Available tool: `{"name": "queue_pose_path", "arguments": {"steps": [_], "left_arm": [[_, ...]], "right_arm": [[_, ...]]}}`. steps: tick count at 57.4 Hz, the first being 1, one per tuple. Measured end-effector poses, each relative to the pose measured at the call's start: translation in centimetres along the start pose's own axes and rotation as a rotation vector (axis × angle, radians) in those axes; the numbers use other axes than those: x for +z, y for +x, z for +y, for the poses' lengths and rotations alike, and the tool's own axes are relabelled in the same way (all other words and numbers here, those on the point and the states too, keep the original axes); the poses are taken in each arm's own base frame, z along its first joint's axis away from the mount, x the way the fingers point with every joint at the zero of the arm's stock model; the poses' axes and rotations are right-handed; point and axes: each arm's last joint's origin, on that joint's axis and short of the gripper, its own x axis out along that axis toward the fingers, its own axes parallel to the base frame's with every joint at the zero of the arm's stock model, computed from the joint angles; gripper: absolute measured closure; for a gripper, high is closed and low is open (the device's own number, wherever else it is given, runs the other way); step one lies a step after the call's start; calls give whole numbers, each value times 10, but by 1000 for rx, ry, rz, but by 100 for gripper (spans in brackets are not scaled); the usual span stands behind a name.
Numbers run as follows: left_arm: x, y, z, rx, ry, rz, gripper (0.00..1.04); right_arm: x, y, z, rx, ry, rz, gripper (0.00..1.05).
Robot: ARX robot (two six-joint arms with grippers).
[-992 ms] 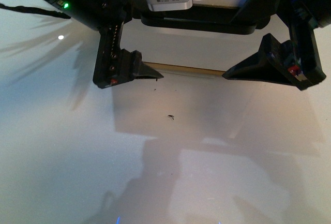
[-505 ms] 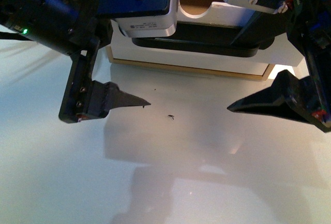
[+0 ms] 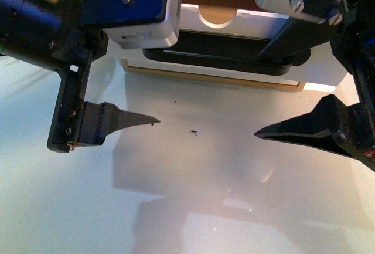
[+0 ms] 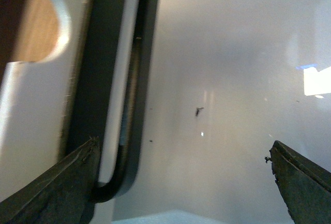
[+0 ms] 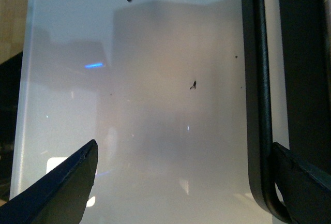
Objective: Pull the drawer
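Note:
The drawer [image 3: 319, 60] stands at the far middle of the table, white-fronted, with a half-round notch [image 3: 217, 14] in its upper edge and light wood behind. A long black bar handle [image 3: 222, 57] runs across the front. My left gripper [image 3: 149, 87] is open at the handle's left end; one finger [image 3: 117, 122] hangs over the table, the other is hidden by the wrist. In the left wrist view the gripper [image 4: 183, 149] has one finger [image 4: 57, 188] beside the handle's bend [image 4: 132, 105]. My right gripper [image 3: 281, 84] is open at the right end. In its wrist view [image 5: 184, 146] one finger [image 5: 305, 182] overlaps the handle [image 5: 258, 79].
The glossy white tabletop [image 3: 193, 195] reflects the arms and lights. A small dark speck [image 3: 193, 132] lies between the two lower fingers. A strip of wood floor [image 5: 13, 17] shows past the table's edge in the right wrist view.
Both grippers have moved lower in the picture, toward me. The drawer front and handle now show lower and larger, and the wood behind the notch has come into sight.

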Motion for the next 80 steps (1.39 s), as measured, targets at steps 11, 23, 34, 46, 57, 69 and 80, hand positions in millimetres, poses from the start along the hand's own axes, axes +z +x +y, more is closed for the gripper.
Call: {"name": "queue_pose_path", "arguments": {"steps": [11, 23, 34, 46, 57, 69, 80], "left_arm": [[10, -16, 5, 130, -14, -71, 7], [19, -41, 7, 368, -67, -134, 7], [20, -75, -9, 646, -182, -176, 7], [15, -117, -55, 837, -477, -206, 7], [5, -149, -105, 1010, -779, -161, 7], [0, -161, -136, 1104, -991, -160, 7], [2, -163, -138, 1115, -1024, -202, 7]], "right_arm": [[3, -24, 0, -113, 28, -106, 9], [-7, -55, 5, -313, 91, -209, 9], [-20, -81, 24, -518, 185, -317, 9], [-35, -109, 56, -814, 397, -398, 9], [-51, -119, 96, -1044, 669, -474, 9], [-58, -124, 123, -1162, 828, -537, 9], [-57, -126, 124, -1164, 861, -573, 9]]}}
